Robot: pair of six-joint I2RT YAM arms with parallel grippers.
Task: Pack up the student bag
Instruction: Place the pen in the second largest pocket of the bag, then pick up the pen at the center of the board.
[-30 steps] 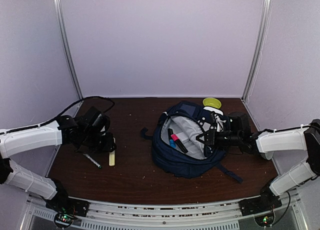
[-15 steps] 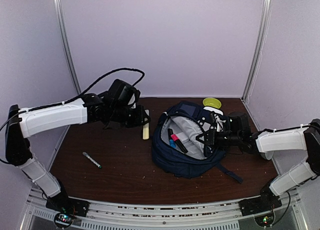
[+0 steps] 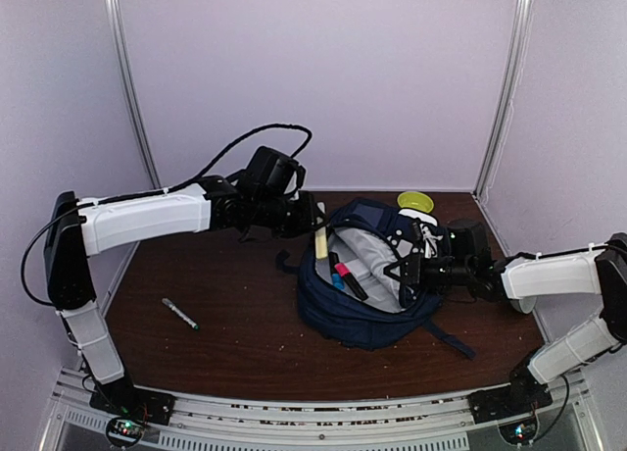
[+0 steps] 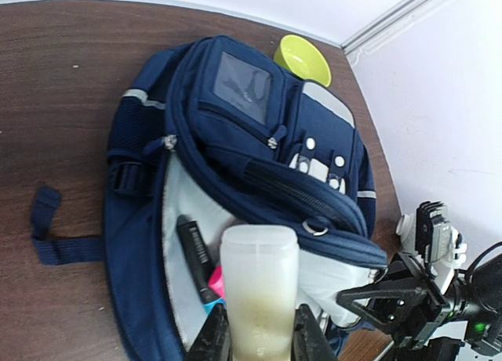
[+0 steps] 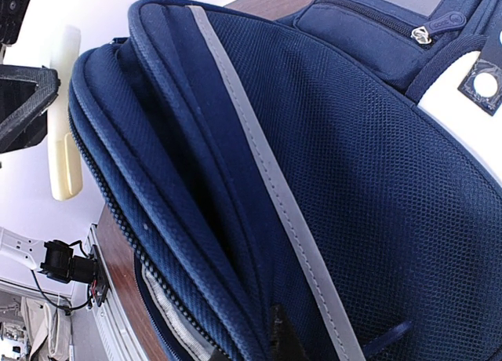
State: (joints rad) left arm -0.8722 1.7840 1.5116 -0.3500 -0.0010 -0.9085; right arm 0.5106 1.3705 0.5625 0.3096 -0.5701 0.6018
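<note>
Well, at the far left a marker [image 3: 180, 314] lies alone on the table [image 3: 245, 345], well apart from everything else. Next, the left gripper [image 4: 259, 341] hangs over the back-left edge of the bag [image 3: 362, 319], its fingers pinched narrow on the upper part of a pale tube [image 4: 259, 275] that hangs down above the open mouth.

The bag lies right of centre on the table, front pocket turned toward the back wall and main compartment gaping toward the arms. Grey lining [image 4: 176, 208] shows inside, with a few pens [image 3: 348, 275] lying against it. A yellow bowl [image 4: 302, 59] sits just behind the bag, at the back.

On the right, the right gripper [image 3: 405, 271] meets the bag's right rim. Its fingers are closed, apparently on the fabric edge by the zip, lifting that side.

By the look of it the bag is soft and floppy, with no frame to hold its shape. It is probably light while this empty, and not fragile. The mouth would likely sag shut if let go. The woven cloth should give fingers good purchase, so the corded zip rim or a strap seems the best hold. A pinch on the flat mesh panel would only bunch up.
</note>
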